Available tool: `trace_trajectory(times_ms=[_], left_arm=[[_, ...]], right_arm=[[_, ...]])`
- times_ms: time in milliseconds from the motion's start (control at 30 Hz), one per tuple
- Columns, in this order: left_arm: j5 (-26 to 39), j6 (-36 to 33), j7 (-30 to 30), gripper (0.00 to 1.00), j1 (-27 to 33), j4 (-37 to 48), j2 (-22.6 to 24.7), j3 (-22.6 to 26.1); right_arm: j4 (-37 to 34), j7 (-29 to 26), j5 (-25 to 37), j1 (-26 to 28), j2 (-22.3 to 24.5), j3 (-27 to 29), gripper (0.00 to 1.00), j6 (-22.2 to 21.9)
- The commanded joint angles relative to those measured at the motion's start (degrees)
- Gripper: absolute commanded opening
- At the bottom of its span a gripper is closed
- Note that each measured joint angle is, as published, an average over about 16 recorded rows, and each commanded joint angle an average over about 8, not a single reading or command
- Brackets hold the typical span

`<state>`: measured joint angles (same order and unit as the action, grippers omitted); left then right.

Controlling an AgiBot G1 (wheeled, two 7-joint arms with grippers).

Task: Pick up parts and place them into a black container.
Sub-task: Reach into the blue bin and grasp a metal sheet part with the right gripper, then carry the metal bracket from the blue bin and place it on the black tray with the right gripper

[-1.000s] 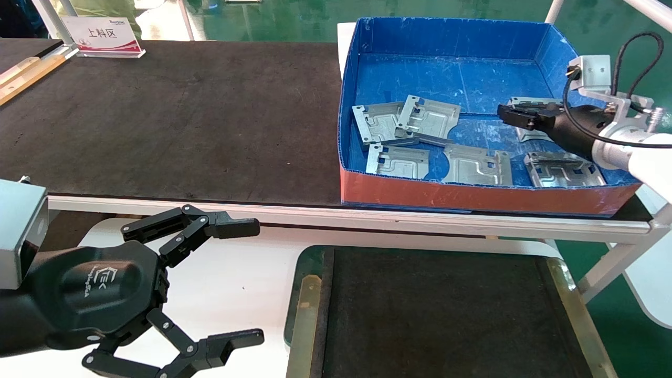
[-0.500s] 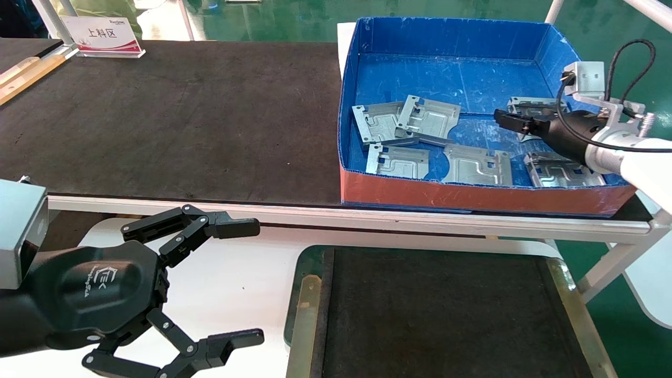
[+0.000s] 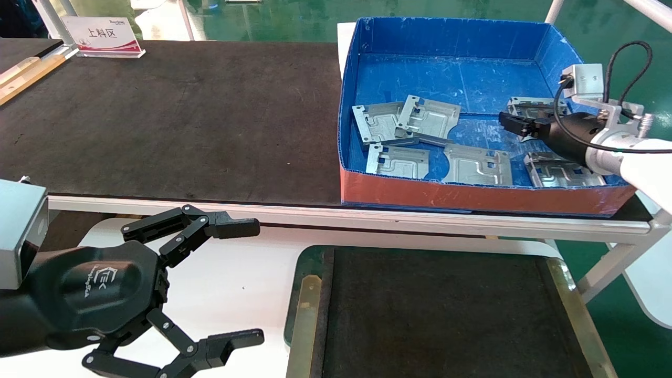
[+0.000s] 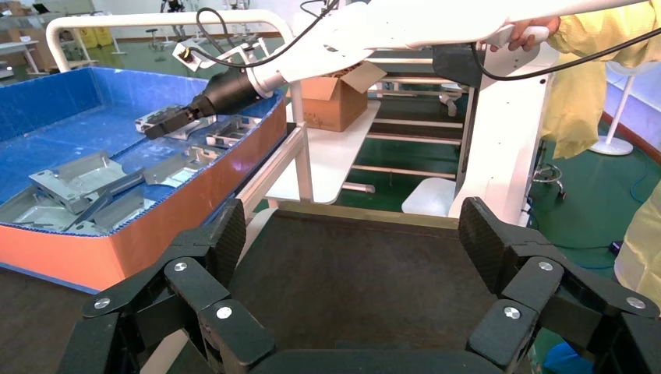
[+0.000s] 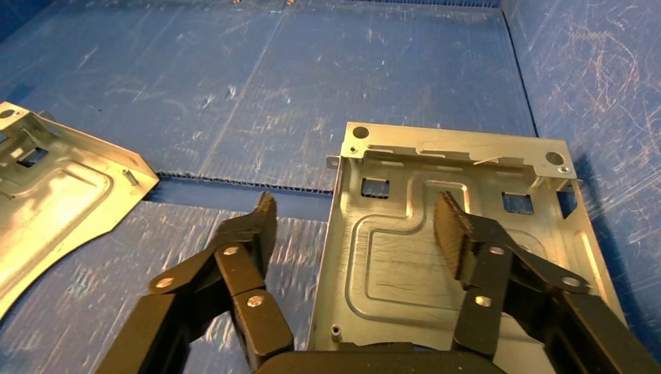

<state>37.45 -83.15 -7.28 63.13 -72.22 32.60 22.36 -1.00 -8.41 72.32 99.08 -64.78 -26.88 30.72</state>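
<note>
My right claw (image 5: 355,226) hangs open inside the blue box (image 3: 451,39), one finger (image 5: 456,234) over a metal plate (image 5: 444,249), the other beside its edge.

Table (image 3: 367,223) w/ dark mat (image 3: 184,115); on mat: blue box (image 3: 472,191) at right, sign (image 3: 102,35) far left.

Even, bright overhead light is filling every view, casting soft shadows. Glare is streaking the blue box (image 3: 451,73) floor in the upper right; the metal parts (image 5: 452,234) are gleaming.
</note>
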Motion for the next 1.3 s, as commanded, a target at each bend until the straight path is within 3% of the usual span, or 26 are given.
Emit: trace_trajectory(times_ms=[33,1300], left_arm=[[0.00,0.00,0.00,1.00,0.00,0.00,0.00,0.00],[-0.01,0.00,0.01,1.00,0.00,0.00,0.00,0.01]], right_arm=[[0.02,-0.10,0.26,-0.02,0.02,-0.18,0.00,-0.11],[0.84,-1.52,2.26,0.02,0.13,-1.57,0.00,1.09]])
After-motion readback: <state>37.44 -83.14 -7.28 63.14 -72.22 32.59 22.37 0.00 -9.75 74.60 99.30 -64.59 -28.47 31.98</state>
